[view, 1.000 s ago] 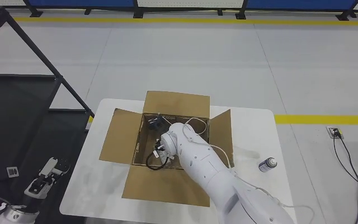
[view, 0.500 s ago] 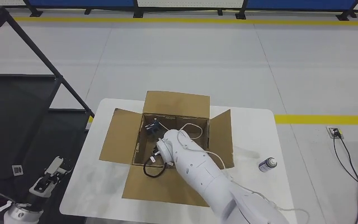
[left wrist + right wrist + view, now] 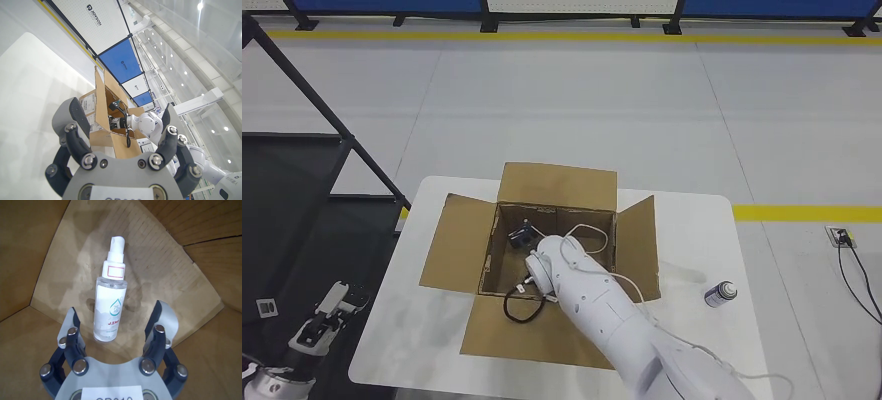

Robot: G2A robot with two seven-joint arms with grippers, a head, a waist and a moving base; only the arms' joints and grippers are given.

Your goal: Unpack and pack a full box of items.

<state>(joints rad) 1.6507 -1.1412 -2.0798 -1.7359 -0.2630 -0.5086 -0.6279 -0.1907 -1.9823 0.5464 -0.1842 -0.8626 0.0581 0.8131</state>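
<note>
On the cardboard floor of the box [image 3: 47,262] lies the spray bottle [image 3: 110,294], flat on its side, near the middle of the floor and clear of the walls. Nothing else is beside it, just bare cardboard with some darker stains around it. The box [image 3: 557,185] sits mid-table [image 3: 692,225] with all four flaps folded out. From above, the right arm [image 3: 587,300] goes down into the opening and covers most of the inside; a black cable loop [image 3: 522,305] off its wrist hangs over the near flap. The bottle has a clear body with a white label, a white collar and a white spray head, and the head points away from the claw. The right gripper [image 3: 117,309] is spread wide, fingers [image 3: 72,321] either side of the bottle's base end with a gap on both sides; no contact that I can see, and it holds nothing. How far above the bottle it sits I can't tell. A small can [image 3: 721,293] stands upright on the table on the right arm's side, well apart from the box. The left gripper [image 3: 122,108] is out past the table's left edge [image 3: 327,312], aimed at the box side, released and empty.
</note>
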